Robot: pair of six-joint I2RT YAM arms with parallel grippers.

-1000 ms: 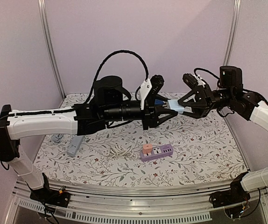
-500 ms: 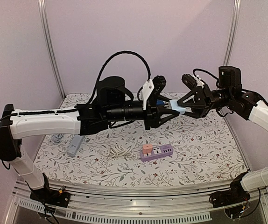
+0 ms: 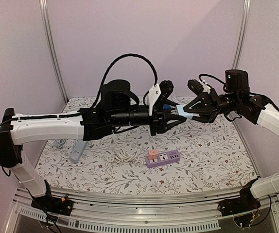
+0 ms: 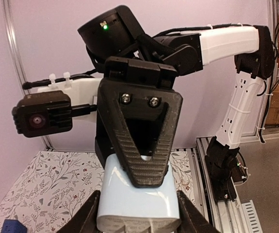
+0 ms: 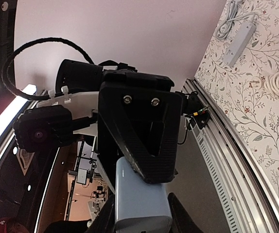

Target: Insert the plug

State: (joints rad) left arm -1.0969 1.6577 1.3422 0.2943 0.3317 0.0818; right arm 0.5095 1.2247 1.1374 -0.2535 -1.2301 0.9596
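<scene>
mid-air, centre of the top view: my right gripper (image 3: 191,108) has edged in toward my left gripper (image 3: 171,116) over the last second, and both now pinch one pale blue plug (image 3: 182,110), the right jaws narrowed onto it, the left starting to open, well above the worktop (image 3: 212,145). a handover, i judge; insertion not begun. below: one purple power strip (image 3: 163,158), one grey strip (image 3: 78,151), one white cord coil (image 3: 122,155).
</scene>
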